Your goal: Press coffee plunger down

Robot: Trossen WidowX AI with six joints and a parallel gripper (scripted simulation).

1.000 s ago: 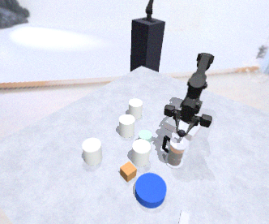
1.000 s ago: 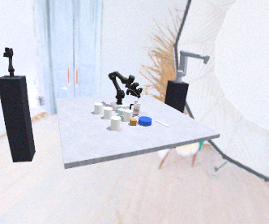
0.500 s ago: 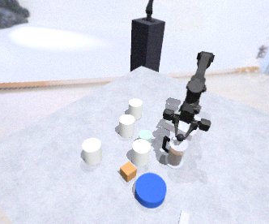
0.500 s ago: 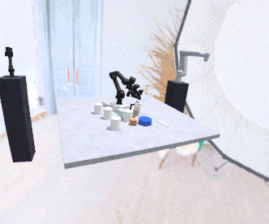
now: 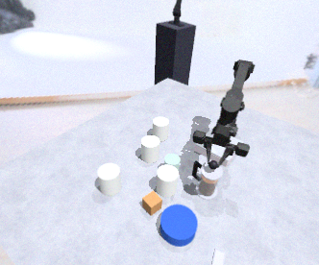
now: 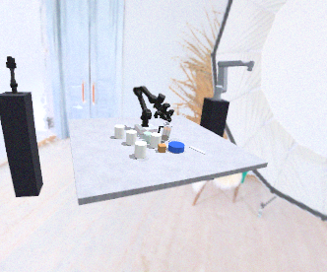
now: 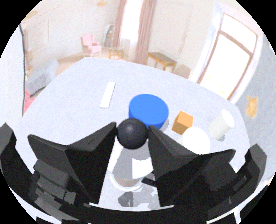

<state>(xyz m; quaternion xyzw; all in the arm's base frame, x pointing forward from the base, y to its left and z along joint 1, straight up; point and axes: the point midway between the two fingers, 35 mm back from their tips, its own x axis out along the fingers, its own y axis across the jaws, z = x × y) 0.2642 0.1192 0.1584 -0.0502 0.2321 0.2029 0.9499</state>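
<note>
The coffee press [image 5: 208, 186] [image 6: 166, 131] stands upright on the table, a clear cylinder with brown contents, a pale lid and a black handle [image 5: 196, 171] on its left in the top view. Its round black plunger knob [image 5: 213, 164] [image 7: 132, 137] sits close above the lid; little or no rod shows in the top view. My gripper [image 5: 213, 163] [image 7: 132, 127] points down over the press and is shut on the knob, one fingertip at each side. The fingers partly hide the press in the wrist view.
White cups [image 5: 110, 180] [image 5: 150, 150] [image 5: 167, 181] and a mint-coloured round thing [image 5: 172, 159] stand left of the press in the top view. An orange cube [image 5: 152, 204] [image 7: 182, 123], a blue disc [image 5: 179, 224] [image 7: 148, 109] and a white strip [image 7: 108, 95] lie beyond it in the wrist view.
</note>
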